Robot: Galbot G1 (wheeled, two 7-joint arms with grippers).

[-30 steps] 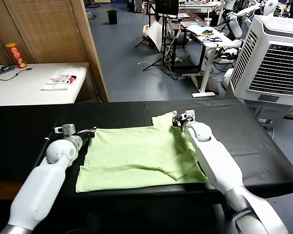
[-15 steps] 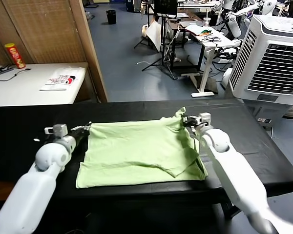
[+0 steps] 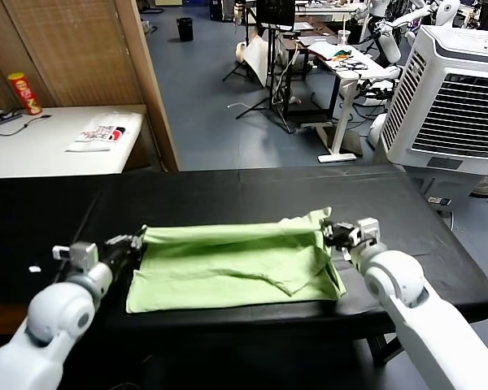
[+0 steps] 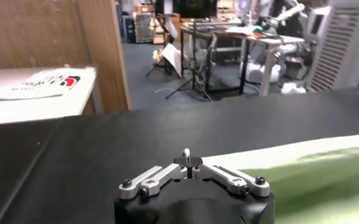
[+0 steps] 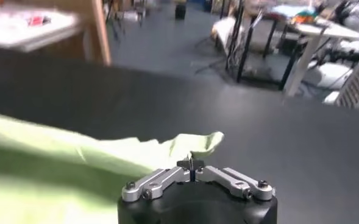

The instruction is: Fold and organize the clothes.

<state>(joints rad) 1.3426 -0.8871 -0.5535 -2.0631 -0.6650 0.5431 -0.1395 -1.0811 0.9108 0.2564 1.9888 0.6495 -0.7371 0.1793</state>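
Note:
The pale green T-shirt (image 3: 228, 272) lies on the black table (image 3: 228, 191), with its far edge lifted and drawn over the near part as a long fold. My left gripper (image 3: 132, 243) is shut on the shirt's left far corner. In the left wrist view the gripper (image 4: 188, 159) is closed, with pale cloth (image 4: 301, 167) running off beside it. My right gripper (image 3: 332, 232) is shut on the right far corner. In the right wrist view the gripper (image 5: 191, 163) pinches a green flap (image 5: 194, 143). The red-and-white patch is hidden.
A white side table (image 3: 32, 150) at the far left holds a red can (image 3: 26, 91) and a white printed item (image 3: 98, 132). A big white air cooler (image 3: 455, 97) stands at the right. Desks and stands fill the background.
Both grippers have moved toward the table's front edge, drawing the shirt's far edge with them. The shirt now shows narrower, folded over itself.

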